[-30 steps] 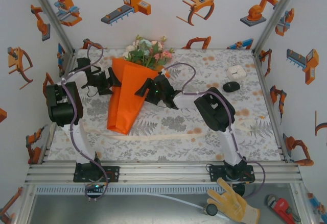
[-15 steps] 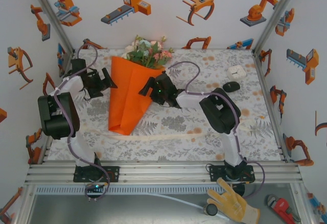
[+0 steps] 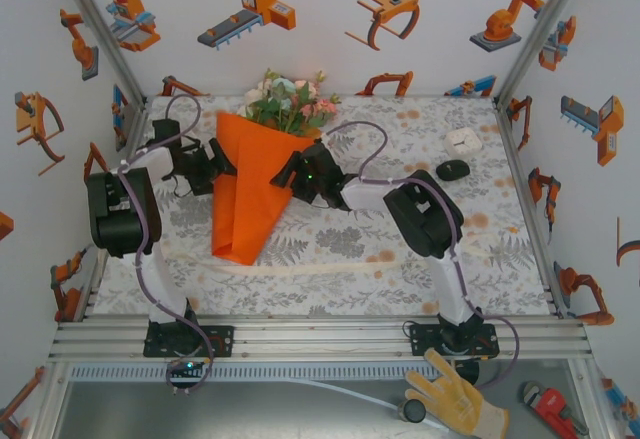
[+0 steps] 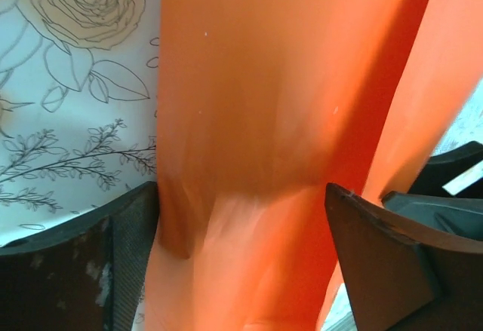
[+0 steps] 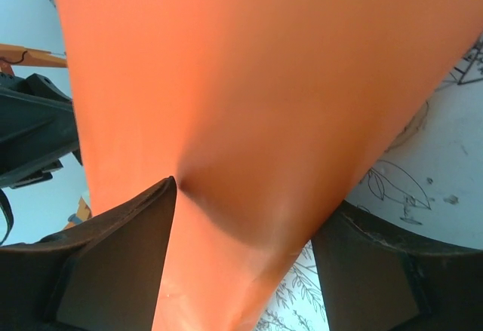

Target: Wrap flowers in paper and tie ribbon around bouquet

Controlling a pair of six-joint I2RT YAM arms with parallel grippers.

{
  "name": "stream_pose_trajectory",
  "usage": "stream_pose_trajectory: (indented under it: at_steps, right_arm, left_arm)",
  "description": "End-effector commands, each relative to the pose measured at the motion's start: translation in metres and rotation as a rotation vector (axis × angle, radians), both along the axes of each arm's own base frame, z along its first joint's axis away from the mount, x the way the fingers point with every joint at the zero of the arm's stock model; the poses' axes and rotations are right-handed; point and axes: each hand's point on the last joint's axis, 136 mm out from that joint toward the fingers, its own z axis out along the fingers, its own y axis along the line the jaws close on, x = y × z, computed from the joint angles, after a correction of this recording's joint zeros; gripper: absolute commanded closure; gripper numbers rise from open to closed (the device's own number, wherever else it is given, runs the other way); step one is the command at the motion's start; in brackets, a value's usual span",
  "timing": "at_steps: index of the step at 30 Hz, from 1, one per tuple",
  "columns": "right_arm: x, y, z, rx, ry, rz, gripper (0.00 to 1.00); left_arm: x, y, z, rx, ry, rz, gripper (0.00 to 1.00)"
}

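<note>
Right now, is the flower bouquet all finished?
Not yet. Done: the bright orange paper cone is wrapped round the pink and white flowers. In hand: the left gripper and right gripper close in on its sides. To do: the long cream ribbon lies flat on the table, untied.

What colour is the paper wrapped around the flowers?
Plain orange paper, clearest in the top external view.

Overhead rear view; wrist cams close on paper [image 4: 264,105]
</note>
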Motion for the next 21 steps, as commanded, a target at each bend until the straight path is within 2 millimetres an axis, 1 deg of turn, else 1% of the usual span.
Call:
stream_pose_trajectory:
  at_steps: [1,4,6,8,13,16,18,21]
  right_arm:
    - [-0.01,-0.013,-0.048,-0.107,0.101,-0.012,0.39]
    - [-0.007,-0.012,-0.042,-0.104,0.09,-0.011,0.43]
    - [-0.005,-0.014,-0.036,-0.106,0.081,-0.012,0.47]
    - [-0.002,-0.019,-0.026,-0.099,0.065,-0.017,0.53]
    - [0.003,-0.032,0.006,-0.075,0.028,-0.02,0.65]
    - [0.004,-0.042,0.024,-0.077,0.001,-0.018,0.73]
    - [0.007,-0.049,0.036,-0.072,-0.011,-0.014,0.76]
    - [0.013,-0.057,0.051,-0.053,-0.023,-0.003,0.81]
  left_arm:
    - [-0.017,-0.02,-0.016,-0.058,0.072,-0.004,0.33]
    - [-0.02,-0.028,-0.01,-0.1,0.057,0.021,0.47]
    - [-0.022,-0.033,-0.002,-0.126,0.041,0.03,0.52]
    - [-0.024,-0.038,0.01,-0.15,0.024,0.04,0.58]
    - [-0.026,-0.058,0.045,-0.219,-0.009,0.043,0.69]
    - [-0.031,-0.069,0.061,-0.225,-0.011,0.044,0.75]
    - [-0.032,-0.073,0.068,-0.215,-0.018,0.05,0.77]
    - [-0.028,-0.079,0.076,-0.229,-0.025,0.045,0.8]
